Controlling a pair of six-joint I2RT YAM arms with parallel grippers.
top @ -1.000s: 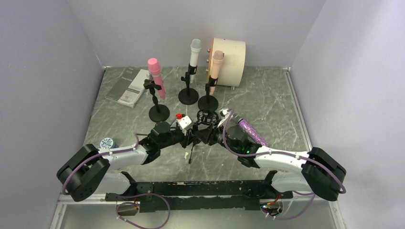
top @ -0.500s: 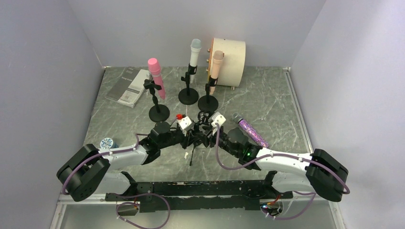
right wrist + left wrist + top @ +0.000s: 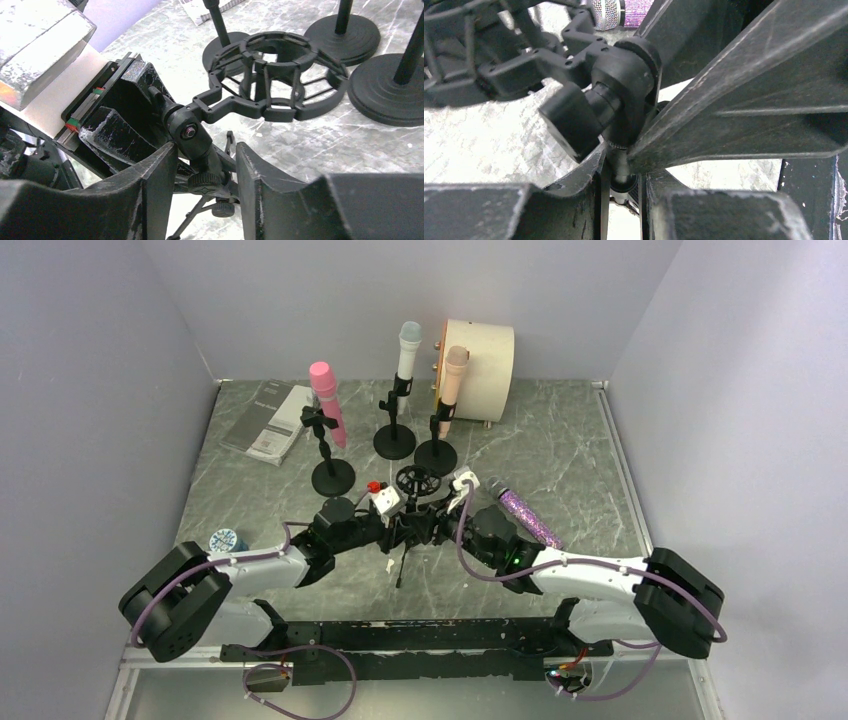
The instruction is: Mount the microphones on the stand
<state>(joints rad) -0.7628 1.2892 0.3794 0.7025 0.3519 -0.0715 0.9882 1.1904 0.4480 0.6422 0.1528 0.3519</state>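
Observation:
The pink microphone (image 3: pixel 326 398), the white microphone with a pale-blue head (image 3: pixel 408 352) and the peach microphone (image 3: pixel 453 375) stand clipped in round-base stands at the back. The purple glitter microphone (image 3: pixel 526 517) lies on the table, right of my right gripper; its silver head shows in the left wrist view (image 3: pixel 608 10). A black tripod stand with a ring-shaped shock mount (image 3: pixel 417 480) (image 3: pixel 272 75) stands between my grippers. My left gripper (image 3: pixel 402 526) (image 3: pixel 624 182) is shut on the stand's stem (image 3: pixel 622 162). My right gripper (image 3: pixel 438 521) (image 3: pixel 205 175) is open, its jaws either side of the stand's swivel joint (image 3: pixel 189 132).
A cream round drum-shaped box (image 3: pixel 480 358) stands behind the peach microphone. A grey booklet (image 3: pixel 270 420) lies at the back left. A small blue-and-white round thing (image 3: pixel 223 539) lies by the left arm. The round stand bases (image 3: pixel 387 97) are just beyond the shock mount.
My right gripper has opened wider at the tripod stand and now straddles its joint. The shock mount ring has shifted a little left. The left gripper has kept its hold.

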